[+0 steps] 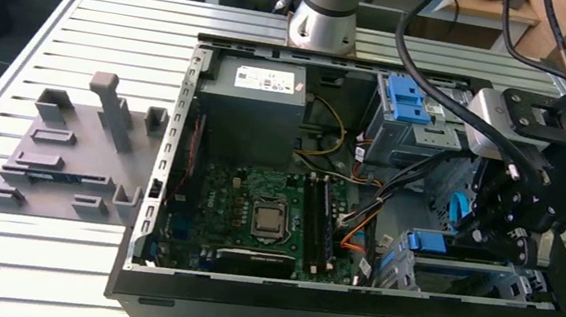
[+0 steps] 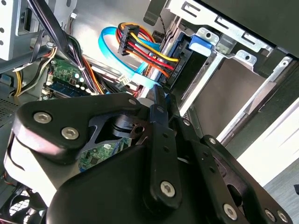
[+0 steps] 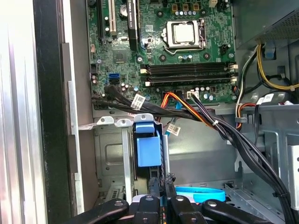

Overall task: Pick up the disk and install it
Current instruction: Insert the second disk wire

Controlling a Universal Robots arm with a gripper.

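The disk stands on edge in the lower drive bay at the exterior view's right of the open computer case (image 1: 160,191). Its blue carrier bracket (image 3: 147,149) (image 1: 428,242) (image 2: 202,44) faces up out of the bay. Red, yellow and black power wires (image 2: 145,46) run to a plug at the disk's dark end (image 2: 180,70). My gripper (image 3: 161,184) (image 2: 163,99) (image 1: 492,240) hangs inside the case just beside the bracket. Its two black fingers are pressed close together, and something thin is held between them.
A blue flat cable (image 3: 201,193) loops right by the fingertips, and black cable bundles (image 3: 224,133) cross toward the motherboard (image 3: 159,42). The blue-latched drive cage (image 1: 415,102) and grey power supply (image 1: 259,92) sit at the case's far side. A grey fixture (image 1: 71,152) lies on the slatted table.
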